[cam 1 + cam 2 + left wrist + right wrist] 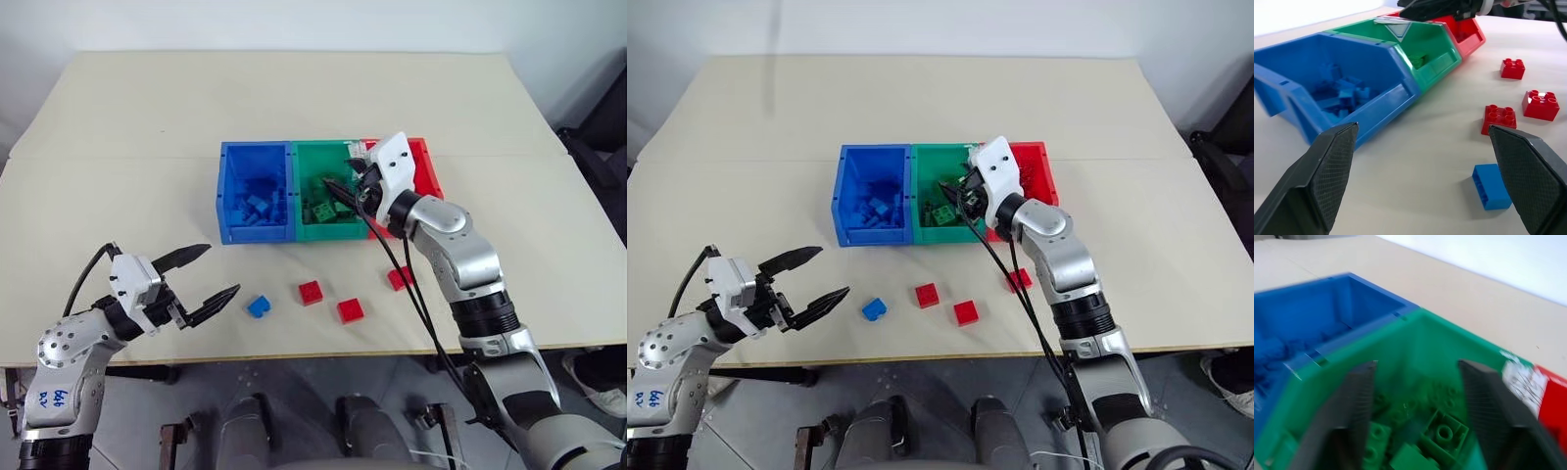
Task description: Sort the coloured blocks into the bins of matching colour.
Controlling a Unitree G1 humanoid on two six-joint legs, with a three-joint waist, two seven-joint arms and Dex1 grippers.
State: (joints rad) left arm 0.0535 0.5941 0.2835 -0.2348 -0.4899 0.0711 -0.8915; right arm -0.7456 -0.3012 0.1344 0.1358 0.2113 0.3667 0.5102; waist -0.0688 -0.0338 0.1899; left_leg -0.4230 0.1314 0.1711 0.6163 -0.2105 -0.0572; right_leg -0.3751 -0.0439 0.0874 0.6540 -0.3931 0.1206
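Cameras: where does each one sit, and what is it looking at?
Left eye view: on the head, looking down at the table, bins and both arms.
Right eye view: beside it, same scene, with the left gripper wide open.
Left wrist view: behind the left jaws, looking across the table at the blue block, three red blocks and the blue bin.
Right wrist view: behind the open right gripper, looking into the green bin.
Shared: both wrist views show the blue and green bins.
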